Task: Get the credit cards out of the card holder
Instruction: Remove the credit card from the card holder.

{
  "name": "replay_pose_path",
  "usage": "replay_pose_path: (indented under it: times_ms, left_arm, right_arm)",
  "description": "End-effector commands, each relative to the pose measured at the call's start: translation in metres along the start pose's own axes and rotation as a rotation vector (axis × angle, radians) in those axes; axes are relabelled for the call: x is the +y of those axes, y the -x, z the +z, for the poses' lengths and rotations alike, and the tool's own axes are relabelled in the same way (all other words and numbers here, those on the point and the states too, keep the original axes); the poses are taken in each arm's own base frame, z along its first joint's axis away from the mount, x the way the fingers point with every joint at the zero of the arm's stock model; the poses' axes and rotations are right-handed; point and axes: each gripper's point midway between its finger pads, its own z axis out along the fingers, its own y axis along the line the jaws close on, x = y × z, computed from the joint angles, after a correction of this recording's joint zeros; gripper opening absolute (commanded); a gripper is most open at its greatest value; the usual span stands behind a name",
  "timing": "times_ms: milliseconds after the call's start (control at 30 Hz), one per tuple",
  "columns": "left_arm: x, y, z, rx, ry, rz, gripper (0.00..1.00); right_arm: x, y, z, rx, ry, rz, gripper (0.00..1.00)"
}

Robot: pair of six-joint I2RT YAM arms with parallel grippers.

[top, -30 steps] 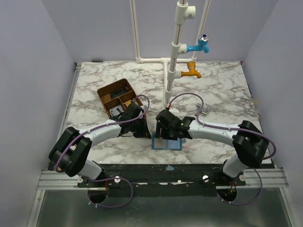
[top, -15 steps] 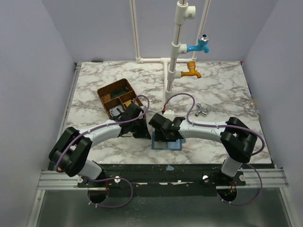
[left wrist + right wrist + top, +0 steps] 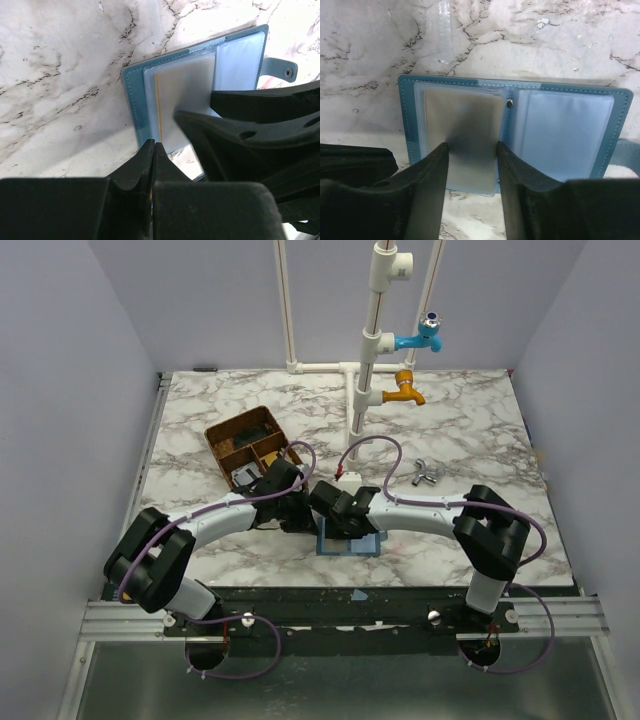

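Note:
The blue card holder (image 3: 352, 545) lies open and flat near the table's front edge. In the right wrist view its left page (image 3: 410, 120) holds a pale grey card (image 3: 465, 125) in a clear sleeve, and the right page (image 3: 565, 135) looks empty. My right gripper (image 3: 471, 150) is open, one finger at each side of that card's near end. My left gripper (image 3: 153, 147) is shut, its tip at the holder's near edge (image 3: 135, 100), with nothing visible between the jaws. In the top view both grippers, left (image 3: 303, 522) and right (image 3: 338, 523), crowd the holder's left half.
A brown divided tray (image 3: 248, 445) stands behind the left arm. A white pipe stand (image 3: 365, 370) with a blue tap (image 3: 420, 338) and an orange tap (image 3: 405, 392) rises at the back. A small metal piece (image 3: 425, 475) lies to the right.
My right gripper has moved down over the holder's left page. The holder has shifted slightly left. The left arm has stayed put.

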Motion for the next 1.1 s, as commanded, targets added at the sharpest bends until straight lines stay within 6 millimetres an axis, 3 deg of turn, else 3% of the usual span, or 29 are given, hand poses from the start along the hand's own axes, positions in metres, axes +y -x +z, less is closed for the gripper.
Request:
replay_pose_path:
  times_ms: [0,67,400,1067]
  left_arm:
    - [0.007,-0.002,0.003,0.005,0.02,-0.01,0.0]
    - [0.007,-0.002,0.004,0.007,0.021,-0.011,0.0]
    - [0.01,-0.004,0.006,0.015,0.026,-0.014,0.0]
    - [-0.005,0.004,0.009,0.025,-0.004,0.011,0.0]
  right_arm:
    - [-0.023,-0.017,0.012,0.03,-0.104,-0.059,0.38]
    - [-0.026,-0.019,0.012,0.032,-0.108,-0.058,0.27]
    - [-0.027,-0.026,0.015,0.05,-0.051,-0.024,0.03]
    - [-0.015,-0.04,0.016,0.176,0.435,0.213,0.0]
